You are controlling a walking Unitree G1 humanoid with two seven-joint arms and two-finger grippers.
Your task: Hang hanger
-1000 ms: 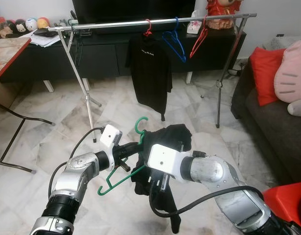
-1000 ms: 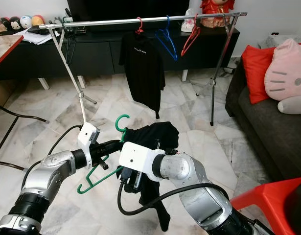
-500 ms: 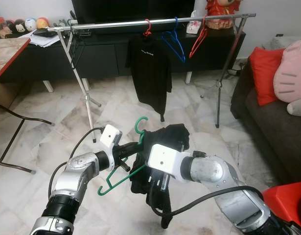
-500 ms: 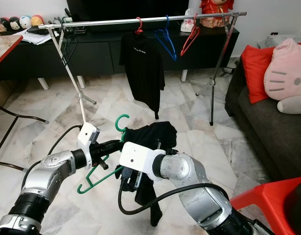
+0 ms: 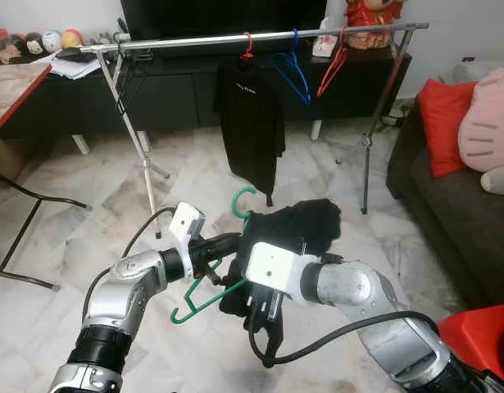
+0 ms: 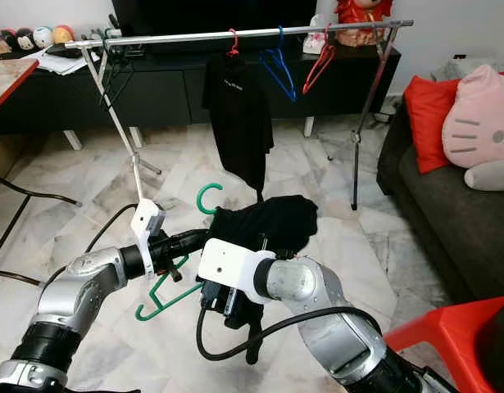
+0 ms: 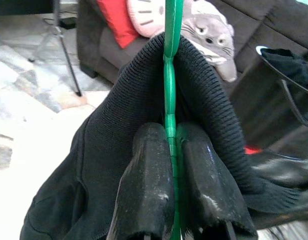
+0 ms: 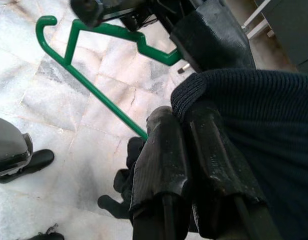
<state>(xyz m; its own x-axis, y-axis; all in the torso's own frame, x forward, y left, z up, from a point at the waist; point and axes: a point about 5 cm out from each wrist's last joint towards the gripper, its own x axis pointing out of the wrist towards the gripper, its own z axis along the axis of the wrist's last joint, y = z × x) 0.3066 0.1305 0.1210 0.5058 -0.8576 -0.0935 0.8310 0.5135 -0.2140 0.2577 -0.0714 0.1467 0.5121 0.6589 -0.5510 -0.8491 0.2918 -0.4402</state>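
So one green hanger (image 5: 209, 286) in play, held mid-air over the marble floor (image 5: 63, 237) in front of the robot. Its hook curls upward toward the rack, and the long bar slopes down toward the robot's left. One black knit garment (image 5: 305, 225) is bunched over its right half. The left claw (image 7: 169, 185) is pinched tight on the hanger's neck, with knit fabric wrapped around the fingers. The right claw (image 8: 194, 150) is pressed together on the garment's ribbed edge. Further out, one metal clothes rack (image 5: 260, 36) carries several hangers: a red one (image 5: 247, 45) with a black shirt (image 5: 252, 123), a blue one (image 5: 292, 74), another red one (image 5: 332, 70) and dark ones at its left end.
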